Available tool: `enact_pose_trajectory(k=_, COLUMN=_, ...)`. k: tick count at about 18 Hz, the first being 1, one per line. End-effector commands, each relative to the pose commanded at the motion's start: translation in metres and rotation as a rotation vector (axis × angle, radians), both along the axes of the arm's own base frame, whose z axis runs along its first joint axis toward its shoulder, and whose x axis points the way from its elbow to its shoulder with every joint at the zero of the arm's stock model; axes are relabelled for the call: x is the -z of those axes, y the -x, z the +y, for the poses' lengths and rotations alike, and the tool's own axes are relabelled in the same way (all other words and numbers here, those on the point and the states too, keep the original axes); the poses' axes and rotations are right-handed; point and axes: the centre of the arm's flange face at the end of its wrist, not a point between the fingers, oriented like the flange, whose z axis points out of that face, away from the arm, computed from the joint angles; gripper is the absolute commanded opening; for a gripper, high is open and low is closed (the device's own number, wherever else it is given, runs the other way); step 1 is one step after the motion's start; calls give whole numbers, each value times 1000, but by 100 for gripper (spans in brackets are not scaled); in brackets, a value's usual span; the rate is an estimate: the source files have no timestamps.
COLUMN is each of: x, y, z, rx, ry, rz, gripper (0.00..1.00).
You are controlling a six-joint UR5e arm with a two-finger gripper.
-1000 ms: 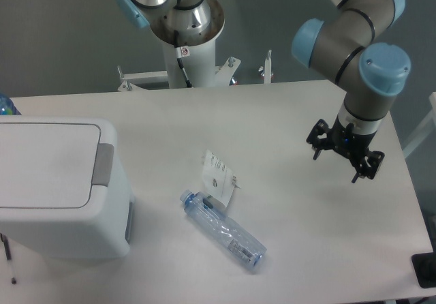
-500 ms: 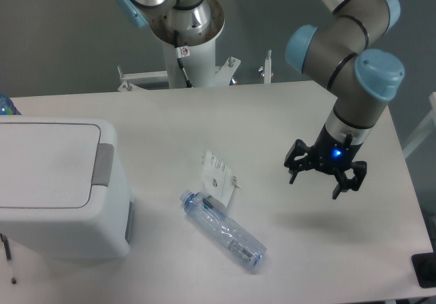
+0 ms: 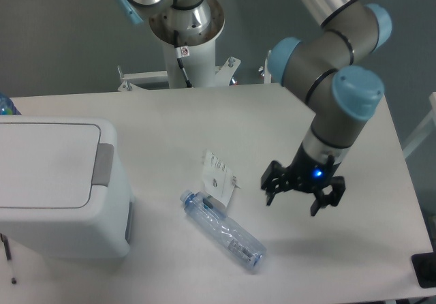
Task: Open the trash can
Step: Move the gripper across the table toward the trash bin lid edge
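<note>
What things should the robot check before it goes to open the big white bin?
1. Lid of the trash can shut and flat: ok.
2. Grey push tab uncovered, nothing on it: ok.
3. Pincer empty, fingers spread: ok.
4. Pincer near the tab: not ok, it hangs far to the right.
5. Straight way over: not ok, the plastic bottle and paper tag lie between; pass above.
6. How hard the tab must be pushed: cannot tell.

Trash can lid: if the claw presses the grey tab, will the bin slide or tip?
The trash can looks broad and boxy, so tipping seems unlikely. It may be light plastic and could slide on the smooth table. The grey tab probably gives easily.
</note>
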Motion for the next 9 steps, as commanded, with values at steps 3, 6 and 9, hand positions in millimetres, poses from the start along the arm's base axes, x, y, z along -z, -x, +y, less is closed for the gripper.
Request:
enact_pose_trajectory(k=3, x=-17, y=-30, z=20, rx=-52, ry=3, rz=-37, gripper=100)
enact_pose_trajectory(k=6, x=-41, y=-61, z=39, rx=-59, ry=36, rz=-94, gripper=100)
enact_pose_trajectory(k=9, x=-67, y=-73, z=49, rx=-61, ry=74, rz=-153, gripper=100)
